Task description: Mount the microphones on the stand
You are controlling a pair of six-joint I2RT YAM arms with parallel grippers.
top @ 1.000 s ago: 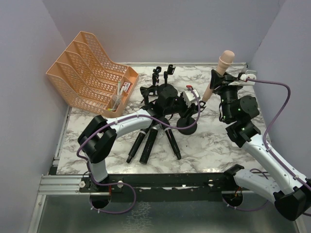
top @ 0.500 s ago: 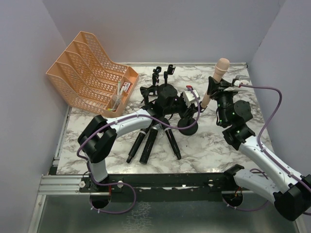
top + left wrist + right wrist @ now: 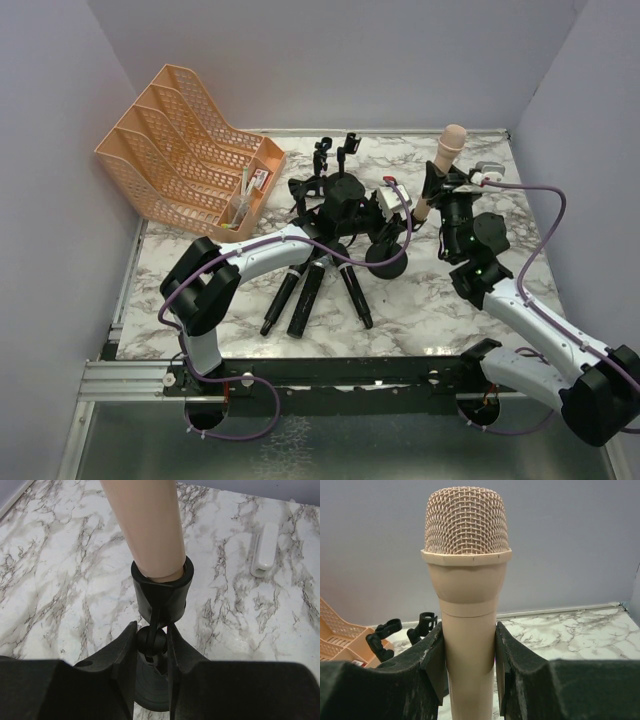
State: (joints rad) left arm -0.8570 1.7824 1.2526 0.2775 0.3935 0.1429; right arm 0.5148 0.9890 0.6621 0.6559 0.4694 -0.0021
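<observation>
The pale pink microphone stands nearly upright at the table's right back. My right gripper is shut on its body below the mesh head. In the left wrist view its lower end sits inside a black ring clip of the stand. My left gripper is shut on the ball joint under that clip, above the stand's round base. Three dark microphones lie side by side on the marble in front of the stand. Their heads are too small to tell apart.
An orange mesh file organiser stands at the back left. Two free clips of the stand rise behind my left gripper and show in the right wrist view. A small white block lies on the marble beyond the clip.
My right arm has lowered the pink microphone and brought it a little left and nearer the table. My left arm has stayed at the stand.
</observation>
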